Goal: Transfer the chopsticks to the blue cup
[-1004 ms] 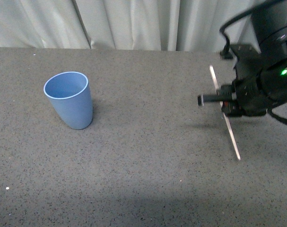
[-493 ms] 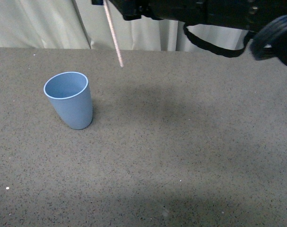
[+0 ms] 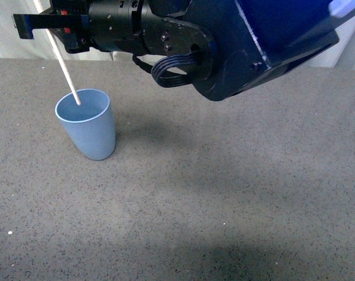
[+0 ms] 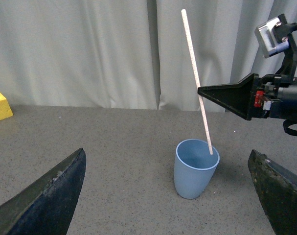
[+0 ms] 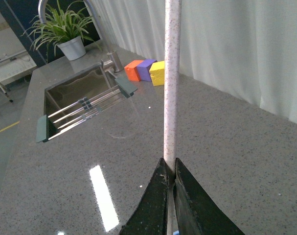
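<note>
**Chopstick hanging at the cup's mouth, release not yet made**

Your right gripper (image 3: pixel 47 26) is pinching the cream chopstick (image 3: pixel 63 61) near its middle. It is holding the stick tilted, lower tip at the mouth of the blue cup (image 3: pixel 89 134), close to the rim. Lowering and letting go are remaining. Your left gripper (image 4: pixel 166 154) is hanging spread wide, empty. Bare countertop (image 3: pixel 224 193) is surrounding the cup, giving you room on every side, with the curtain (image 3: pixel 165 29) behind.
</note>
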